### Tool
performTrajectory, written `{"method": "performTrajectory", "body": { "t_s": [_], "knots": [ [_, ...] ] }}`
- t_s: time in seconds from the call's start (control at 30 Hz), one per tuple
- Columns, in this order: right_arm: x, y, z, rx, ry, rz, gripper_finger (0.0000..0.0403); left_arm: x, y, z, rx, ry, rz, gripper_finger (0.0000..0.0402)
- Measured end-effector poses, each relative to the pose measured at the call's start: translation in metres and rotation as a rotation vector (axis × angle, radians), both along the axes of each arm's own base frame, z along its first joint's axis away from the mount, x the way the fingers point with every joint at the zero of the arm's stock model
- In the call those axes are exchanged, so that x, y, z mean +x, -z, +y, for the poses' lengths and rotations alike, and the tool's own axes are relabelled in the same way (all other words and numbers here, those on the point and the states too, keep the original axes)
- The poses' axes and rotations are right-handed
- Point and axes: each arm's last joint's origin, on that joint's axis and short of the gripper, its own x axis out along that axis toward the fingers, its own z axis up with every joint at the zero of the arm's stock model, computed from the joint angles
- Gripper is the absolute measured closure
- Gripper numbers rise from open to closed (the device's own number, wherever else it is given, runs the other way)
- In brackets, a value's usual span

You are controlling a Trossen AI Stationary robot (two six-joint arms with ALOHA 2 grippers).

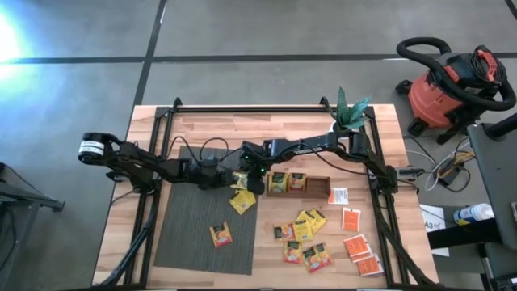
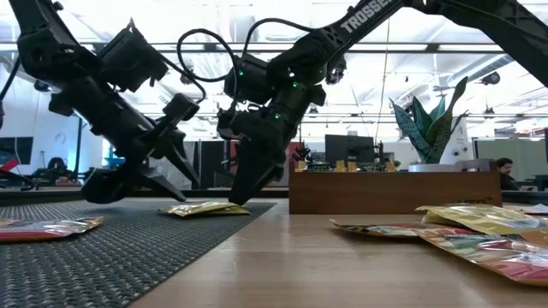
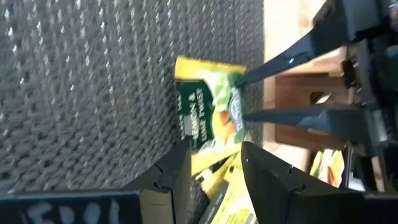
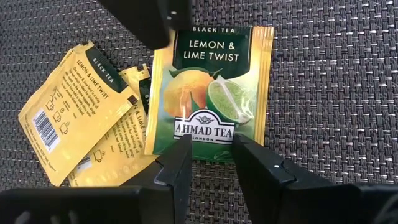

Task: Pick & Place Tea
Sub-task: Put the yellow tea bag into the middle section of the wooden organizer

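Both pincers down at the right edge of the dark woven mat (image 1: 202, 218) on the bench (image 1: 153, 121), tips facing over a small heap of yellow tea sachets (image 4: 208, 93). Left pincer (image 1: 229, 179) slightly parted, tips just beside a lemon-and-lime sachet lying flat, gripping nothing; right pincer (image 1: 245, 162) likewise a little apart at that sachet's edge, pinching it. More tea sachets: one orange (image 1: 220, 234) alone on the mat, two in the wooden tray (image 1: 317, 188), others scattered right of the mat.
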Motion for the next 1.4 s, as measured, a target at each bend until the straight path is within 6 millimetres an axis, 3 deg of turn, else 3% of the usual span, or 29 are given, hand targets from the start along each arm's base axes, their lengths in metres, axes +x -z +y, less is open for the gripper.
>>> {"method": "performTrajectory", "body": {
  "t_s": [0.37, 0.77, 0.9, 1.1, 1.27, 1.4],
  "knots": [
    [0.0, 0.001, 0.0, 0.001, 0.001, 0.003, 0.0284, -0.003, 0.002, -0.001, -0.026, 0.011, 0.044, 0.0266],
    [0.0, 0.001, 0.0, 0.002, 0.004, -0.002, 0.0284, 0.015, -0.001, 0.001, 0.032, 0.007, 0.047, 0.027],
    [0.0, 0.001, 0.0, 0.002, 0.004, -0.002, 0.0284, 0.015, 0.0, 0.0, 0.029, 0.028, 0.05, 0.0302],
    [0.001, 0.0, -0.001, 0.001, 0.005, -0.004, 0.0284, 0.014, 0.0, 0.0, 0.031, 0.044, 0.057, 0.039],
    [0.0, -0.01, -0.002, -0.008, 0.009, -0.011, 0.0284, 0.014, -0.002, 0.001, 0.072, 0.032, 0.052, 0.04],
    [-0.006, -0.037, -0.012, -0.04, 0.04, -0.04, 0.0284, 0.011, -0.01, 0.002, 0.135, 0.023, 0.033, 0.0401]
  ]
}}
